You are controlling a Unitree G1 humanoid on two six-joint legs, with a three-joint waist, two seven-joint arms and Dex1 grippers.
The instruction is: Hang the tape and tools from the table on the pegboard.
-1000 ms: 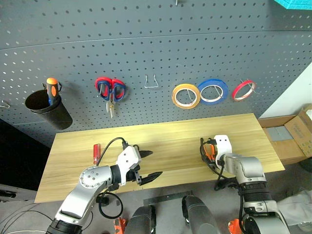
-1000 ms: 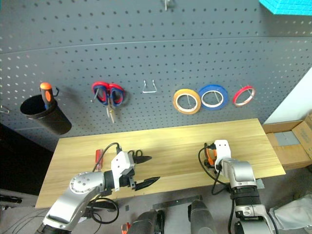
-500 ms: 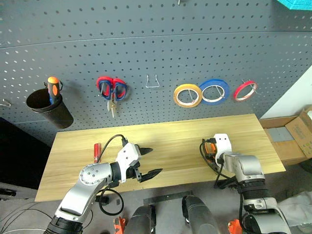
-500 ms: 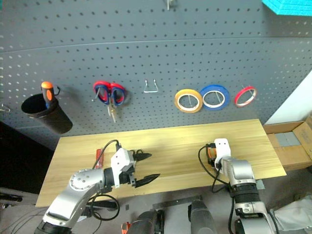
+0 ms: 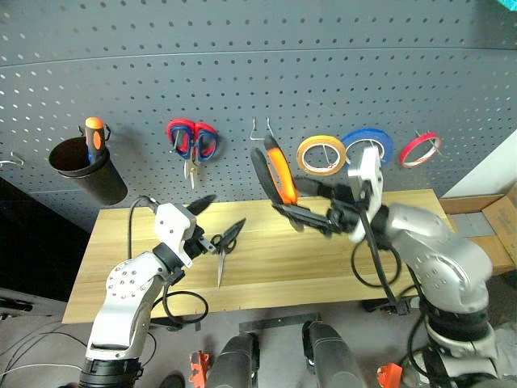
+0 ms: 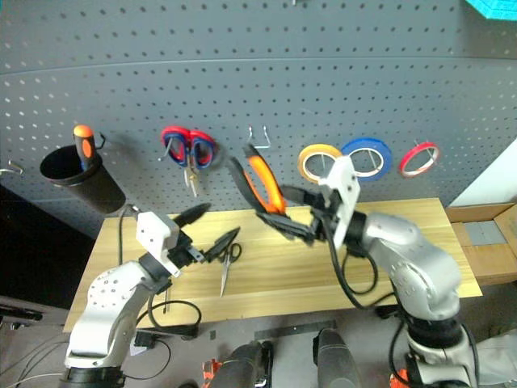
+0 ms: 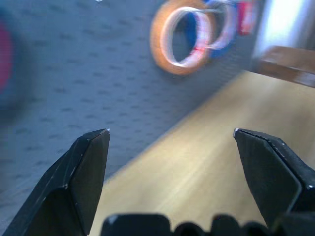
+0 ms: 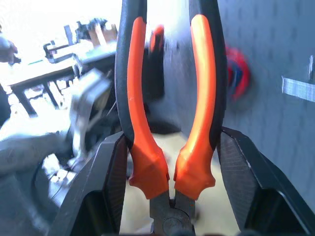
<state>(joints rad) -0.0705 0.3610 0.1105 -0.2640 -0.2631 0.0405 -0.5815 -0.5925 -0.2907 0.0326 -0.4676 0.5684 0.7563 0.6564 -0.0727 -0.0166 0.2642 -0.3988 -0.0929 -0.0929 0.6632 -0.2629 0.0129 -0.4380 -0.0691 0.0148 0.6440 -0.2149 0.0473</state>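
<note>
A: Starting at the left, what's around?

B: A black cup (image 5: 87,171) hangs on the dark grey perforated pegboard (image 5: 258,89) with an orange-and-black screwdriver (image 5: 94,134) standing in it. Beside it hang red-and-blue-handled scissors (image 5: 192,144). Neither needs moving.

A: And on the light wooden plank table (image 5: 266,255)?

B: The left gripper (image 5: 216,221) hovers above it with its black fingers spread wide and nothing between them. Just beside them lie the small black-handled scissors (image 5: 223,246), blades pointing toward the near edge. They look light and stiff; I'd take them across the shut blades, leaving the finger loops free for a hook.

A: The pliers?

B: The orange-and-black-handled pliers (image 5: 275,174) are up off the table, clamped in the right gripper (image 5: 311,214) near the pivot, handles pointing up at the board. They look like steel under rubbery sleeves, so heavy for their size but not slippery. Held low like that, the handles stay free to straddle a hook.

A: Which hook?

B: A bare metal hook (image 5: 260,129) sits just behind the handle tips. That seems the likely place.

A: Anything in the way?

B: The thin yellow-tan tape ring (image 5: 321,155) already hangs just right of that hook, then a blue roll (image 5: 370,145) and a red roll (image 5: 420,149). A swinging handle could knock the yellow ring off.
</note>
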